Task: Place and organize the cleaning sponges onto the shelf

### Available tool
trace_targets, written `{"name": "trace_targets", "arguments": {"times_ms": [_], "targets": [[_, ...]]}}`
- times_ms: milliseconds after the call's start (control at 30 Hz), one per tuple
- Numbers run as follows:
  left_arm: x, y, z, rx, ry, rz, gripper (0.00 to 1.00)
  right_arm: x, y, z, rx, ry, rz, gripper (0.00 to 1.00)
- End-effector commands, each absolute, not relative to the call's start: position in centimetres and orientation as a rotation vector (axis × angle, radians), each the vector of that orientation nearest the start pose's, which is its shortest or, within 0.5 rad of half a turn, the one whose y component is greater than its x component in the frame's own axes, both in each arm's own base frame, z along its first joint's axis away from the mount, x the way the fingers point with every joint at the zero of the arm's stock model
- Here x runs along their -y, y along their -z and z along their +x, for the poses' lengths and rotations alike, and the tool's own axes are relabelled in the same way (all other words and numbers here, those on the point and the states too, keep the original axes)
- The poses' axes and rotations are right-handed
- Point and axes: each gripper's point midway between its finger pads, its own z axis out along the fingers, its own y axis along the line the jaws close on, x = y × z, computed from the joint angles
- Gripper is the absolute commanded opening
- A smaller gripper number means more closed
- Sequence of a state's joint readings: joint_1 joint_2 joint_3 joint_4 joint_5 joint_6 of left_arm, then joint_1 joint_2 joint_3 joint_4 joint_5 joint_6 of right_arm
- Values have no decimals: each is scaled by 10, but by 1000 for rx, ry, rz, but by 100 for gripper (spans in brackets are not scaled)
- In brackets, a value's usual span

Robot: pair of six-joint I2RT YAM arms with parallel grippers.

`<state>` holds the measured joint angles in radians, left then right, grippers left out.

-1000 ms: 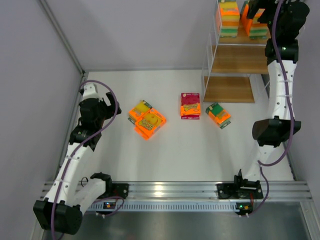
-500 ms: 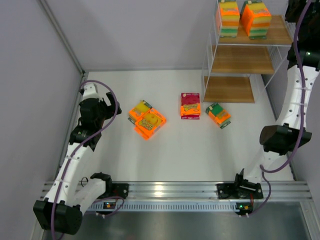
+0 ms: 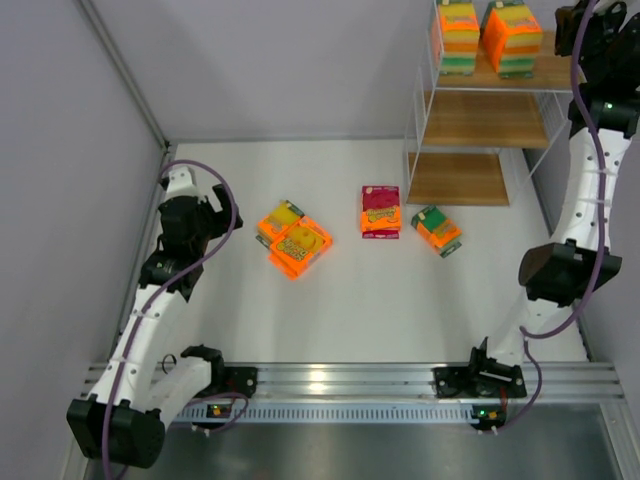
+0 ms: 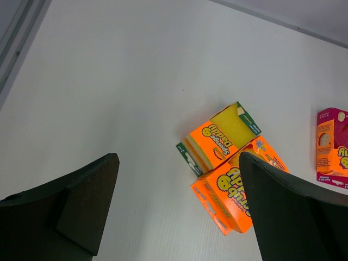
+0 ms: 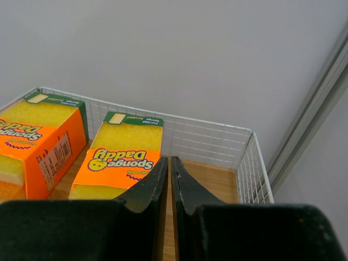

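Well, R hand (image 5: 167, 162) shut, empty, nr sponges (image 5: 120, 163) on shelf (image 5: 217, 184).

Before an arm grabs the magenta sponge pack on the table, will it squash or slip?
The magenta sponge pack lies flat on the table, so it probably won't tip or roll. Being sponge, likely light and squashy. Its wrap may slide on that smooth surface.

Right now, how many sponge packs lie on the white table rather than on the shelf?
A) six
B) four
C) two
B: on the table lie a yellow-topped orange pack, an all-orange pack right beside it, a magenta-topped pack and a green-edged pack.
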<state>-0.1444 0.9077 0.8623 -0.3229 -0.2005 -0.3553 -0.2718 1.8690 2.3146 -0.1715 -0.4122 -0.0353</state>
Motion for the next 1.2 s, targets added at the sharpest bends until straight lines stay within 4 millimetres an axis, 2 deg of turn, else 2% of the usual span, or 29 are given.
{"name": "trace_targets", "arguments": {"times_ms": [0, 267, 433, 567, 767, 833, 900, 1067, 1167], "targets": [[20, -254, 328, -1878, 111, -335, 98, 86, -543, 538, -1303, 38, -218, 8], [21, -248, 333, -1901, 103, -334, 98, 91, -509, 562, -1363, 15, -227, 8], [24, -242, 337, -1925, 112, -324, 98, 94, -501, 570, -1372, 12, -220, 8], [27, -241, 342, -1938, 118, -308, 98, 94, -486, 578, -1400, -1, -226, 8], [25, -236, 344, -1953, 97, -309, 98, 90, -486, 586, -1387, -37, -218, 11], [25, -236, 345, -1955, 94, -306, 98, 84, -486, 587, -1390, -34, -218, 18], [25, -236, 345, -1955, 93, -304, 98, 81, -484, 587, -1399, -33, -219, 20], [25, -239, 343, -1947, 96, -302, 98, 70, -480, 591, -1410, -17, -236, 46], [25, -239, 343, -1944, 100, -304, 98, 68, -480, 591, -1412, -36, -229, 52]]}}
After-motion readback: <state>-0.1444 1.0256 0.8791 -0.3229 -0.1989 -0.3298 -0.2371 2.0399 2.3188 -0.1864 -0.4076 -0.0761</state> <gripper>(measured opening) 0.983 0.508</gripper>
